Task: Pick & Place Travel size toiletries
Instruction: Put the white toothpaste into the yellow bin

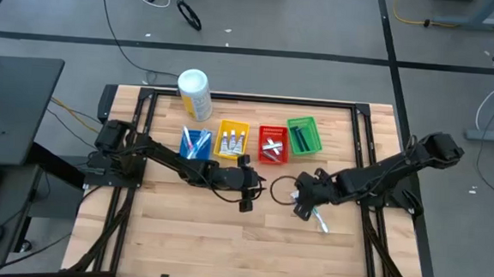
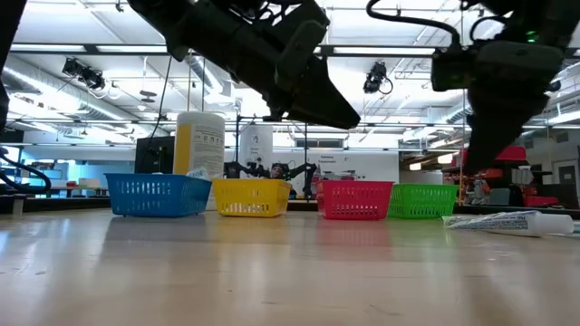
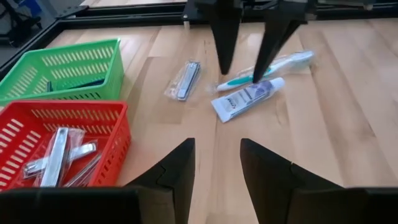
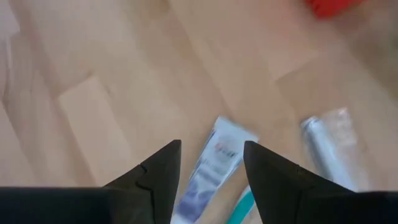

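Toothpaste tube [image 3: 246,99] beside toothbrush [image 3: 267,67]

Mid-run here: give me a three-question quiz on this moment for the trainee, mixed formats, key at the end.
1. True or false: the right end effector hangs open over the toothpaste tube and toothbrush on the table.
2. Which basket holds the metal nail clippers? A blue B yellow C red D green
3. Fill in: the wrapped clipper loose on the table lies nearest the ____ basket.

The left end effector waits open near the red basket.

Key: 1 true; 2 C; 3 green.
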Robot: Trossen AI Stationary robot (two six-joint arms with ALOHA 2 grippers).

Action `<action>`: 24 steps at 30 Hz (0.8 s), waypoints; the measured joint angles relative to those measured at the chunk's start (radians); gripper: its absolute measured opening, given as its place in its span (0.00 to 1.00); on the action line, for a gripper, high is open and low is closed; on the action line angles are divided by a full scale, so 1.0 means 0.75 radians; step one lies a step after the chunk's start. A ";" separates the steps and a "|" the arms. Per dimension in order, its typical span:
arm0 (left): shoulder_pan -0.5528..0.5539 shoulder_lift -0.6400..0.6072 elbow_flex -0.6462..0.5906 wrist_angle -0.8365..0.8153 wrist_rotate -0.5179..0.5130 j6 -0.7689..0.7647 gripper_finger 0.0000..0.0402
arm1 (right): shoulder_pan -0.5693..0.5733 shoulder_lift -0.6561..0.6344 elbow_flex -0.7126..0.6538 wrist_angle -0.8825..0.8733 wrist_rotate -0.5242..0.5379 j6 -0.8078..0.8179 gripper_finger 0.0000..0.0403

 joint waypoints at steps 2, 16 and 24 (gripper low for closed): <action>-0.010 0.000 0.000 0.002 -0.004 0.001 0.34 | 0.045 0.017 0.000 -0.007 0.000 0.046 0.46; -0.017 0.000 0.000 -0.004 -0.004 -0.026 0.34 | 0.156 0.158 -0.001 -0.071 0.032 0.273 0.46; -0.018 0.000 0.000 -0.004 -0.004 -0.040 0.34 | 0.156 0.252 0.000 -0.060 0.038 0.292 0.46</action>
